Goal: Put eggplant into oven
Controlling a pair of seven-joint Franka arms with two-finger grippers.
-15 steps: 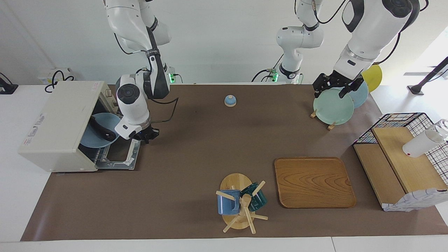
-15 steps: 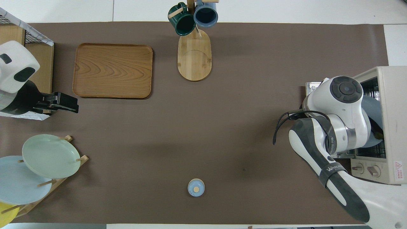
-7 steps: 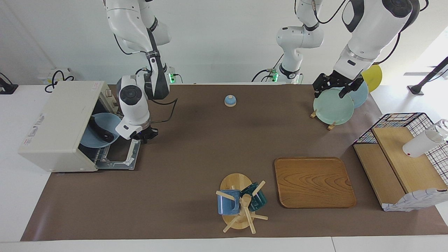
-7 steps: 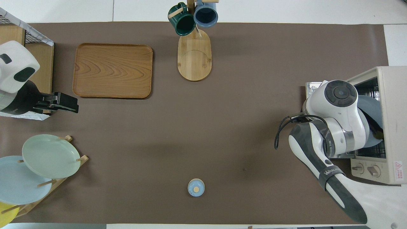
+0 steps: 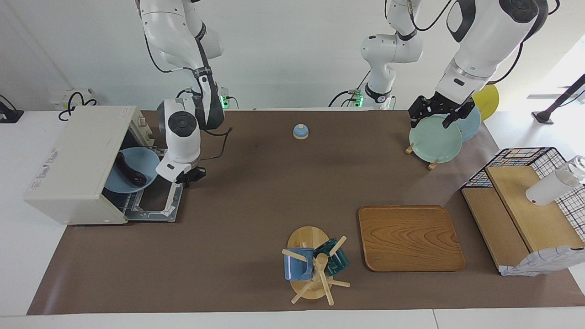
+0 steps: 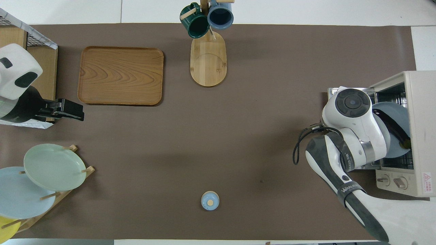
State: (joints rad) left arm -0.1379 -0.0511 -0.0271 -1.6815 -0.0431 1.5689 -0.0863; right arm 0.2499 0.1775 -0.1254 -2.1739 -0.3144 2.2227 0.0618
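The eggplant (image 5: 129,170) lies on a blue plate (image 5: 137,161) that sits on the wire rack inside the oven (image 5: 75,162), at the right arm's end of the bench (image 5: 256,205). The plate's edge sticks out a little past the oven's mouth. The oven's glass door (image 5: 155,201) is dropped flat onto the bench in front of it.

The right claw (image 5: 188,176) hangs just over the edge of the open door, close beside the plate's rim but apart from it. Its fingertips are pressed together and pinch nothing. In the overhead view the arm's wrist covers this claw.

The left claw (image 5: 436,114) waits over bare table at the left arm's end, between the wooden tray and the plate rack, its fingers spread and holding nothing.

Toward the middle of the bench stand a wooden tray (image 6: 121,75) and a mug tree (image 6: 207,51) with a green mug (image 6: 194,24) and a blue mug (image 6: 220,15). A small blue bell (image 6: 209,200) sits nearer to the robots.
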